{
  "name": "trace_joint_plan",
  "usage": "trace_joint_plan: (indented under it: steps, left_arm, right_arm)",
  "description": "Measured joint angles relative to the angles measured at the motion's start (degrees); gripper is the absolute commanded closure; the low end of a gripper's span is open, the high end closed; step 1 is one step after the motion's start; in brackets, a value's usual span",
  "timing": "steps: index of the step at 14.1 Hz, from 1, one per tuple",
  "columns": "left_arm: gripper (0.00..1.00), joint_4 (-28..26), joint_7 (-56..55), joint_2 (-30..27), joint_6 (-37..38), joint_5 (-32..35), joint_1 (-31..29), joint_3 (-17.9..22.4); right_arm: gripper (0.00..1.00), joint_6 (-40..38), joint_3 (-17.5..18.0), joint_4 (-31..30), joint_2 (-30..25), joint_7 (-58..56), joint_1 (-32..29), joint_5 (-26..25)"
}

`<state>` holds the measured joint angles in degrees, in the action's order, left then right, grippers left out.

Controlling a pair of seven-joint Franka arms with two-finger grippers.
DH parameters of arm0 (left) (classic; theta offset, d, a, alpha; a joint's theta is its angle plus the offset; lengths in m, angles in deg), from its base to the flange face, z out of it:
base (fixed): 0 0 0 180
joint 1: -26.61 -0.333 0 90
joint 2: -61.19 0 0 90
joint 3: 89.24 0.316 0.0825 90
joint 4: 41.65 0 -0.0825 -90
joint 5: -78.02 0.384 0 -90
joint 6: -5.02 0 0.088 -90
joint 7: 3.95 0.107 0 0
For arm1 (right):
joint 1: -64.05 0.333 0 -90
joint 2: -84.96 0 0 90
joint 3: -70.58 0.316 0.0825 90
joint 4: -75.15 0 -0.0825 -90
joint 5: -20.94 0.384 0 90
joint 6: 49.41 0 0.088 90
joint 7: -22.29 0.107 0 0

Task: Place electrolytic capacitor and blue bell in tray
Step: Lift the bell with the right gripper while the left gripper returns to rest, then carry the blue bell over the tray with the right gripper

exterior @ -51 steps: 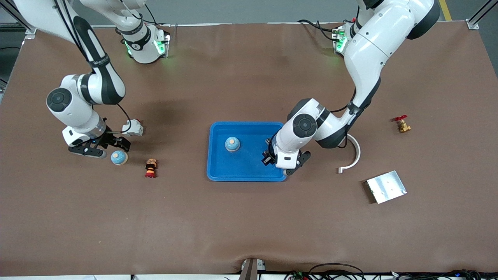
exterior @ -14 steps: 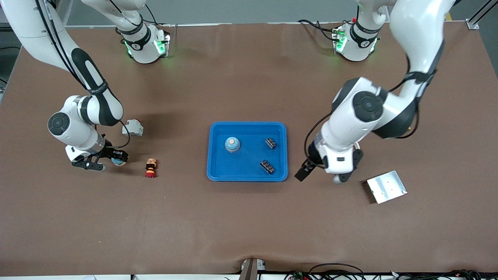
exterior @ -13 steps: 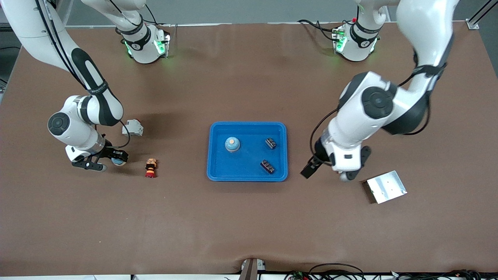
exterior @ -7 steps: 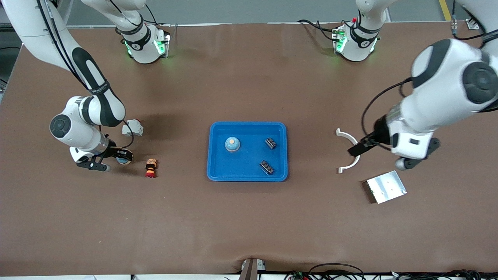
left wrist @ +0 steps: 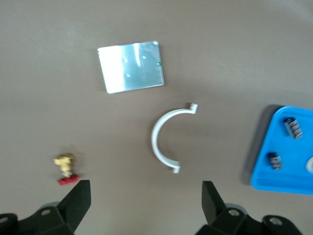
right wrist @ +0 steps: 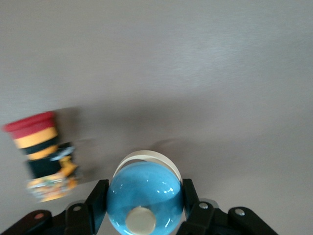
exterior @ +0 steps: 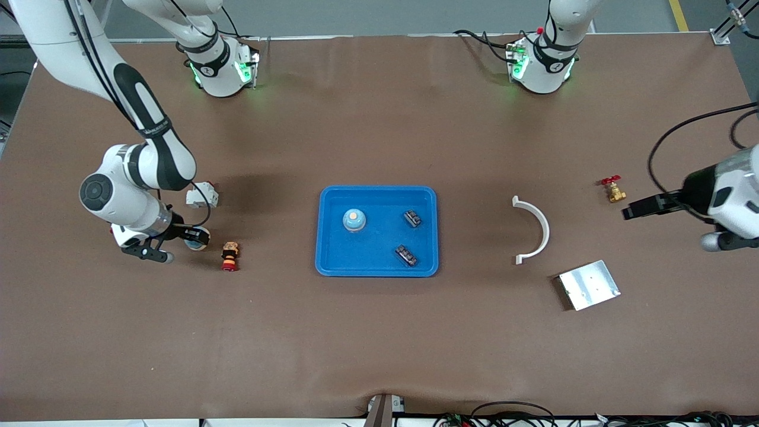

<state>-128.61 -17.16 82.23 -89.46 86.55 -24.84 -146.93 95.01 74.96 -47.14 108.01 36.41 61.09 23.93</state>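
The bright blue tray (exterior: 332,261) sits mid-table. In it are a blue bell (exterior: 354,220) and two black electrolytic capacitors (exterior: 413,218) (exterior: 406,255). My right gripper (exterior: 187,241) is shut on a second blue bell (exterior: 198,239), low over the table toward the right arm's end. In the right wrist view the bell (right wrist: 144,193) sits between both fingers (right wrist: 98,198) of that gripper (right wrist: 143,205). My left gripper (exterior: 720,222) is open and empty, high over the left arm's end. In the left wrist view that gripper (left wrist: 144,210) shows the tray (left wrist: 293,171) far off.
A red, yellow and black push button (exterior: 229,255) stands beside the held bell, toward the tray; it also shows in the right wrist view (right wrist: 44,154). A white block (exterior: 200,194), a white arc (exterior: 536,228), a silver plate (exterior: 589,284) and a brass valve (exterior: 614,190) lie on the table.
My left arm has swung from the tray out to its own end of the table, leaving two capacitors in the tray. My right gripper has closed on the bell and shifted it toward the tray.
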Motion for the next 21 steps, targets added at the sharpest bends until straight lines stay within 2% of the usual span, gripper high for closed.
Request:
trace_joint_plan:
  steps: [3, 5, 11, 13, 17, 21]
  left_arm:
    - [0.00, -2.25, 9.67, -3.16, 0.70, -0.25, -5.82, -0.15]
    - [0.00, -4.86, 12.46, -6.82, 0.74, -2.98, -8.57, -0.23]
    - [0.00, -14.72, 18.41, -21.98, 0.04, -12.37, -10.20, 1.42]
    - [0.00, -16.08, 19.12, -25.29, -0.36, -13.71, -10.30, 1.84]
    - [0.00, -16.18, 19.18, -26.43, -0.96, -13.88, -10.47, 2.27]
    - [0.00, -16.27, 19.57, -26.43, -1.10, -13.89, -10.87, 3.02]
  right_arm:
    - [1.00, -6.89, 0.17, 3.37, -2.03, 9.47, 5.18, 0.03]
    - [1.00, -9.79, 0.26, 5.88, -2.86, 15.88, 8.69, 0.04]
    - [1.00, -10.27, 0.28, 8.91, -3.08, 27.91, 15.28, 0.04]
    - [1.00, -10.28, 0.26, 10.03, -3.06, 30.42, 16.25, 0.05]
    - [1.00, -10.36, 0.27, 11.47, -2.64, 36.05, 18.79, 0.07]
    - [1.00, -10.30, 0.26, 14.21, 0.18, 42.18, 22.10, 0.07]
